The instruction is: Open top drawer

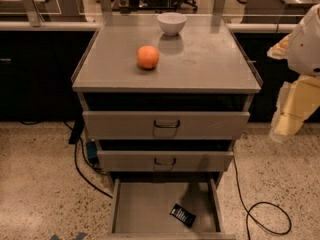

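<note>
Top drawer [115, 125] looks shut under cabinet [210, 64] top, handle [166, 124] centre front. Gripper [289, 118] hangs right of cabinet, apart, prob. staging approach to handle; open/closed: open

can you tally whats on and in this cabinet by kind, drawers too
gray drawers: 3 (top drawer, middle drawer, bottom drawer pulled out)
orange fruit: 1
white bowl: 1
dark packet: 1, in the bottom drawer
total: 6
The gripper hangs right of the cabinet, apart from the top drawer.

Claw [289, 118] right; bottom drawer [150, 209] juts beneath top drawer [120, 125].
</note>
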`<act>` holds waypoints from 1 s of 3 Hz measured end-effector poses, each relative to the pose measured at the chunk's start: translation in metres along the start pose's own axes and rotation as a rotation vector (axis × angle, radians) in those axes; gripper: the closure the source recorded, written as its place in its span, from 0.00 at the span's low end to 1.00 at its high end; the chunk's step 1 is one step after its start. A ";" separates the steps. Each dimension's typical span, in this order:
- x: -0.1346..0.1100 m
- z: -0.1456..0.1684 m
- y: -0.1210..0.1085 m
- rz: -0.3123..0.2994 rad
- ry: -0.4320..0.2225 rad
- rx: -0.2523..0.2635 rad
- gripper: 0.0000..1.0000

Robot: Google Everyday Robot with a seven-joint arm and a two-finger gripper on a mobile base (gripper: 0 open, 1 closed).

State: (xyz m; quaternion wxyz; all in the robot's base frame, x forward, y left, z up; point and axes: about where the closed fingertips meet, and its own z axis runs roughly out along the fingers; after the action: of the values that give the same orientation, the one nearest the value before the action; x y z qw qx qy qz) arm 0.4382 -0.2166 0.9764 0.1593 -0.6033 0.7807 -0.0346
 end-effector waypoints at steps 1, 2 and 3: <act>0.000 0.000 0.000 0.000 0.000 0.000 0.00; -0.001 0.025 0.003 -0.015 0.005 -0.012 0.00; 0.003 0.082 0.004 0.005 -0.007 -0.041 0.00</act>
State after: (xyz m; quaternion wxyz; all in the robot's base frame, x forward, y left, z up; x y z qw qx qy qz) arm 0.4571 -0.2068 0.8975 0.1497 -0.6047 0.7821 -0.0161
